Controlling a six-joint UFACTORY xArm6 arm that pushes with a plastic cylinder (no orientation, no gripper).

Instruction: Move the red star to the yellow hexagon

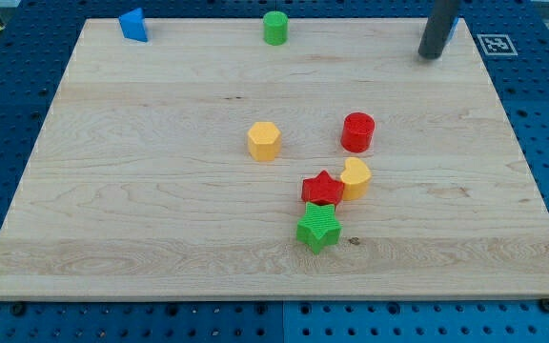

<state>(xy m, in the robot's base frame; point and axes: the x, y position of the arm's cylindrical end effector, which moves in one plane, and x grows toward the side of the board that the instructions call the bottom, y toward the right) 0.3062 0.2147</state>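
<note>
The red star (321,189) lies right of the board's middle. It touches the green star (318,227) just below it and a yellow crescent-like block (355,178) at its right. The yellow hexagon (264,140) stands up and to the left of the red star, a short gap away. My tip (430,55) is at the view's top right, near the board's top edge, far from the red star and touching no block.
A red cylinder (357,131) stands above the yellow crescent-like block. A green cylinder (274,28) and a blue block (133,25) sit along the top edge. A bit of blue shows behind the rod (456,23). The wooden board (141,210) rests on a blue pegboard.
</note>
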